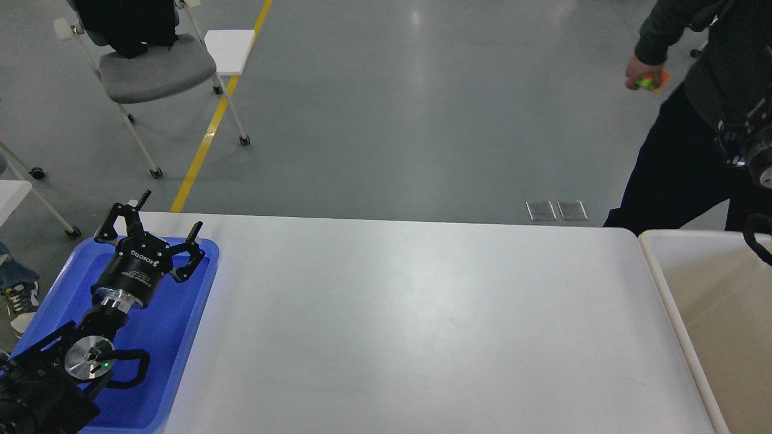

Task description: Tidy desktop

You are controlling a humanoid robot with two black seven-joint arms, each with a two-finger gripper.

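The desktop (410, 325) is a wide white-grey tabletop with rounded corners, and nothing lies on it. My left gripper (169, 214) is open and empty, held over the far end of the blue tray (175, 337) at the desktop's left edge. Part of my right arm (745, 150) shows at the right edge above the beige bin. It is dark against a person's dark clothes, and its fingers cannot be told apart.
A beige open bin (663, 283) with a cream rim stands against the desktop's right end. A person (675, 169) stands behind the far right corner, holding a colourful cube (650, 81). A grey chair (151, 72) stands on the floor at the far left.
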